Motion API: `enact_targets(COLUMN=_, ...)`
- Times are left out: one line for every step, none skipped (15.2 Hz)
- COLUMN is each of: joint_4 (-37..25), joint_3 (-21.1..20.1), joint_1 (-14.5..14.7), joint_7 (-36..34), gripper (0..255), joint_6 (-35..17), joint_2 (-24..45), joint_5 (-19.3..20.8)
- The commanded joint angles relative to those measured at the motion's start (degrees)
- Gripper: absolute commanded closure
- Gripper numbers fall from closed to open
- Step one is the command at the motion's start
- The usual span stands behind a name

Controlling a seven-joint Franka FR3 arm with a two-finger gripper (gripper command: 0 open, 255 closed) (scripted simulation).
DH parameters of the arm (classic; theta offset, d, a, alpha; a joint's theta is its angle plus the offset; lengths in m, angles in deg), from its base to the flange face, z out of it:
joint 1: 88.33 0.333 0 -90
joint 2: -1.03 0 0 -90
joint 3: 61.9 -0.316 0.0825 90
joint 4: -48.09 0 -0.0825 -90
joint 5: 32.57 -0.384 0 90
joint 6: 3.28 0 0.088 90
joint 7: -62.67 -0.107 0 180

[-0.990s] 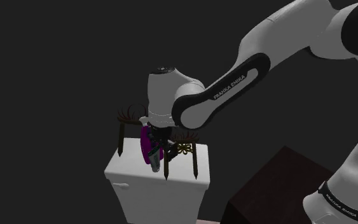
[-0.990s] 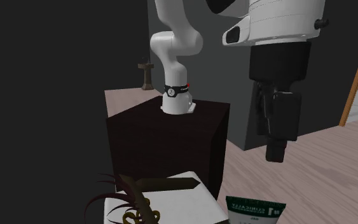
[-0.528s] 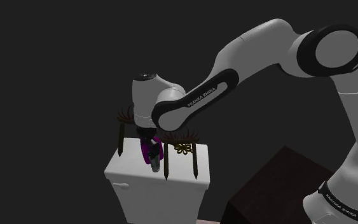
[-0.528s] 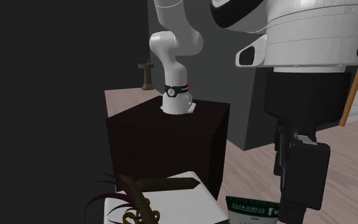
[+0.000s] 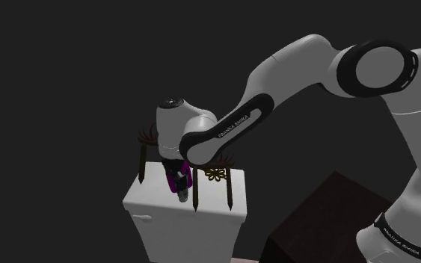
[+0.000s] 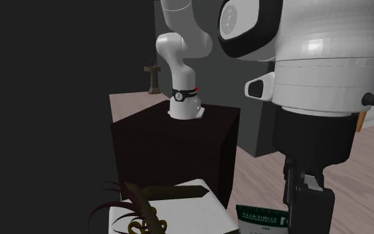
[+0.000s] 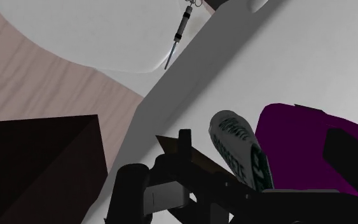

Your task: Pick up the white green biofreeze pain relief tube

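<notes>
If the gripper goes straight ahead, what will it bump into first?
Probably the white and green tube, right ahead of the gripper beside a purple thing, though depth is hard to judge.

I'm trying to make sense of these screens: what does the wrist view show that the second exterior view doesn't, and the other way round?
Wrist view: a purple object beside the white-and-green tube, and a thin syringe-like tool farther off. Second exterior view: the arm's white base and a small dark ornament beyond it. Both: the tube, the dark box and the wooden floor.
</notes>
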Motion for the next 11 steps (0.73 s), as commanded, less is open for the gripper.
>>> enact_targets(joint_4=-0.1, joint_3=0.1, joint_1=0.1, joint_7=-0.1, gripper=255, joint_6=-0.2, joint_2=0.2, joint_5=0.1)
enact_targets(joint_4=0.0, joint_3=0.1, joint_1=0.0, joint_7=-0.1, gripper=255, joint_6=-0.3, joint_2=0.2, joint_5=0.1)
enact_targets(joint_4=0.0, joint_3=0.1, joint_1=0.0, joint_7=-0.1, gripper=255, joint_6=-0.2, joint_2=0.2, joint_5=0.1)
enact_targets(joint_4=0.0, joint_3=0.1, joint_1=0.0, joint_7=-0.1, gripper=255, joint_6=-0.2, joint_2=0.2, joint_5=0.1)
enact_targets(joint_4=0.0, joint_3=0.1, joint_1=0.0, joint_7=-0.1, gripper=255, joint_6=-0.2, joint_2=0.2, joint_5=0.1)
enact_targets(joint_4=0.0, joint_3=0.1, joint_1=0.0, joint_7=0.0, gripper=255, joint_6=-0.2, joint_2=0.2, joint_5=0.1)
enact_targets(joint_4=0.0, joint_3=0.1, joint_1=0.1, joint_7=-0.1, gripper=255, joint_6=-0.3, joint_2=0.2, joint_5=0.1)
enact_targets(joint_4=0.1, joint_3=0.1, joint_1=0.0, joint_7=-0.1, gripper=255, joint_6=-0.3, joint_2=0.2, joint_5=0.1)
enact_targets(joint_4=0.0, joint_3=0.1, joint_1=0.1, joint_7=-0.1, gripper=255, joint_6=-0.3, joint_2=0.3, joint_5=0.1)
enact_targets(joint_4=0.0, joint_3=0.1, joint_1=0.0, joint_7=0.0, gripper=255, joint_6=-0.2, joint_2=0.2, joint_5=0.1)
enact_targets(joint_4=0.0, joint_3=-0.1, joint_1=-0.1, joint_7=0.1, gripper=255, joint_6=0.3, joint_2=-0.3, joint_5=-0.1)
